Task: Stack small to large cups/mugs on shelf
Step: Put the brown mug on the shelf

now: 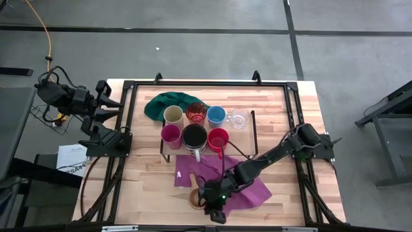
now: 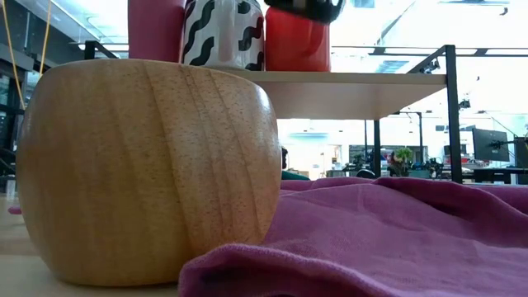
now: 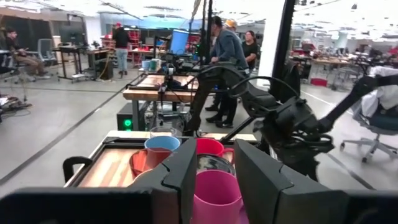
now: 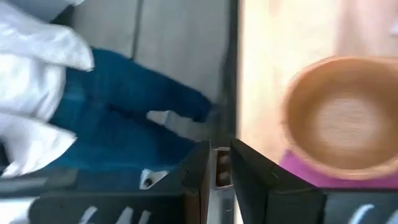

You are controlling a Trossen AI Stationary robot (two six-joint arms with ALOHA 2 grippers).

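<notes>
A tan wooden cup (image 1: 194, 196) (image 2: 148, 165) (image 4: 345, 112) stands upright on its base near the table's front edge, at the near left corner of the purple cloth (image 1: 222, 177) (image 2: 371, 239). My right gripper (image 1: 216, 214) (image 4: 219, 168) hovers just right of the cup, tipped down toward the near edge. It is open by a narrow gap with nothing in it. On the shelf (image 1: 243, 136) (image 2: 355, 91) stand cream, translucent red, blue, clear, magenta, striped and red cups. My left gripper (image 1: 119, 106) (image 3: 214, 180) waits open at the far left.
A green cloth (image 1: 168, 103) lies behind the shelf. A black frame (image 1: 296, 96) runs around the tabletop. Bare wood shows left of the wooden cup and right of the purple cloth. A person in jeans (image 4: 143, 118) stands just off the near edge, and others stand in the room beyond.
</notes>
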